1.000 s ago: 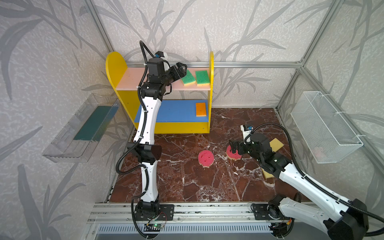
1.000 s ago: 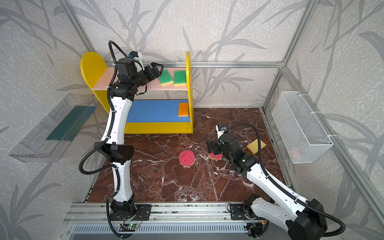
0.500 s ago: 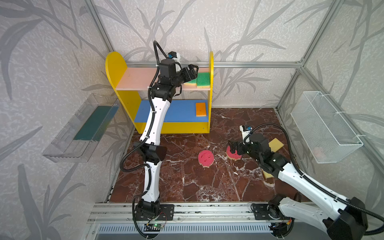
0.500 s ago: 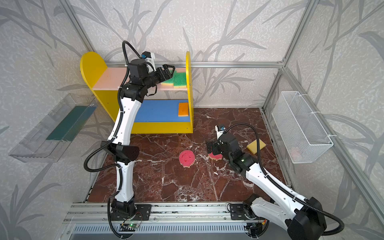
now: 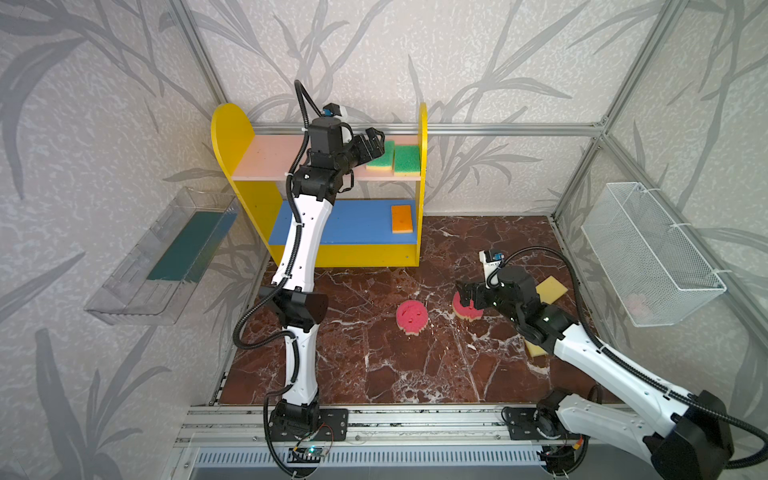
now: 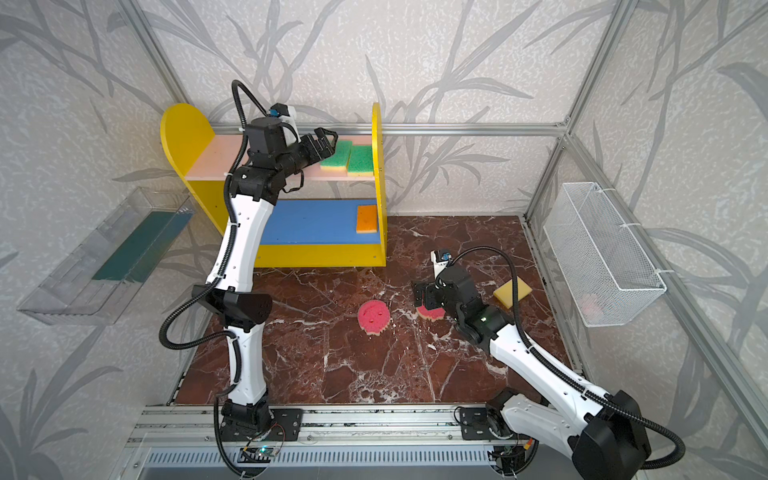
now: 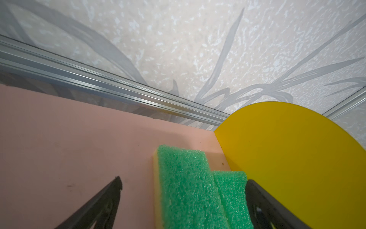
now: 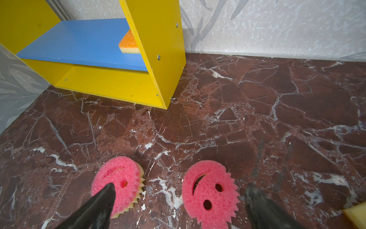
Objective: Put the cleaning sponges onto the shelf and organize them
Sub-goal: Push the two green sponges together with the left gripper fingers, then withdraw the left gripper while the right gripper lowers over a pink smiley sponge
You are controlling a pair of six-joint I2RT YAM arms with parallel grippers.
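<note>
Red-brown marble floor carries the shelf against leaf-patterned walls.

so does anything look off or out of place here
The left green sponge sits staggered against the right green sponge on the pink board. Something pink, too blurred to name, lies in the wire basket.

Just ahead of the left gripper, coarse, open-pored green sponges lie on the shelf's smooth, matt pink board, while by the right gripper porous pink sponges rest on the glossy, white-veined maroon stone-look bench.
</note>
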